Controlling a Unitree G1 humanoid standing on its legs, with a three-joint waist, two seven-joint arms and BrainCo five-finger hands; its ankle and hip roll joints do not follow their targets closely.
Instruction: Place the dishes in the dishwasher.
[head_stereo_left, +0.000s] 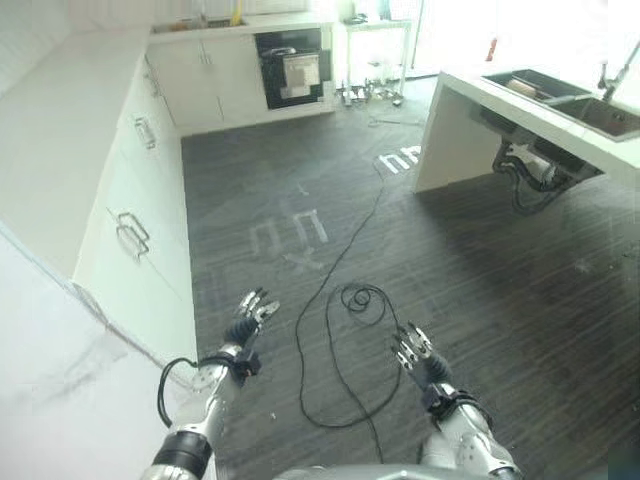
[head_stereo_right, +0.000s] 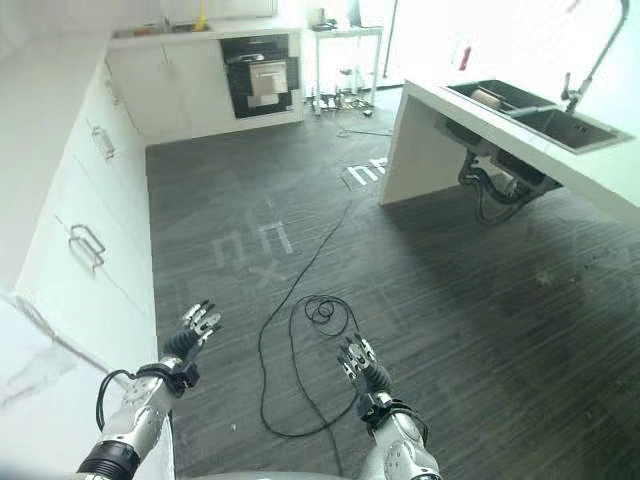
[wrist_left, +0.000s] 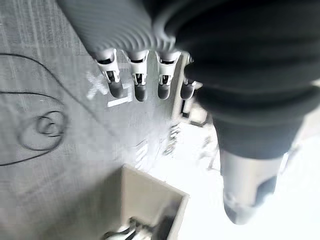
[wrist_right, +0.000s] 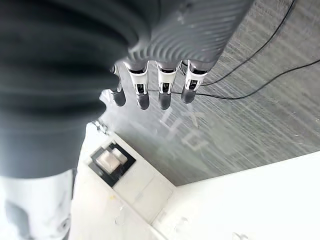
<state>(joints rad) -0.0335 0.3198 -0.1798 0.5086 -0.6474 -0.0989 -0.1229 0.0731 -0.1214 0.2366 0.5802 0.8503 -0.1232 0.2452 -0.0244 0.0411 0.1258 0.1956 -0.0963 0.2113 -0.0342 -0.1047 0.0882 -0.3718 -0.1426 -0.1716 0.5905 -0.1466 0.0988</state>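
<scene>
Your left hand (head_stereo_left: 252, 312) hangs low over the dark plank floor (head_stereo_left: 480, 270), just off the white cabinet run (head_stereo_left: 140, 230), and its fingers (wrist_left: 139, 85) are straight and spread, nothing in them. Your right hand (head_stereo_left: 415, 350) sits a little lower and to the right, well apart from the left, fingers (wrist_right: 162, 92) likewise straight and loose, holding nothing.

Ahead, across the floor, a white table (head_stereo_left: 470, 110) juts in from the right, with a double sink (head_stereo_left: 570, 100) let into its top. Something pale lies in the farther basin (head_stereo_left: 522, 87); it could be a dish, but you cannot tell from here. A curved tap (head_stereo_right: 590, 60) rises beside the sink, and pipes (head_stereo_left: 530, 165) hang under it.

At the far wall, a dark-fronted appliance (head_stereo_left: 292, 68) is set into the white cabinets, its front closed; whether it is the dishwasher you cannot tell. White tape marks (head_stereo_left: 290, 235) lie on the floor between you and it, and more sit near the table's end (head_stereo_left: 398, 158).
</scene>
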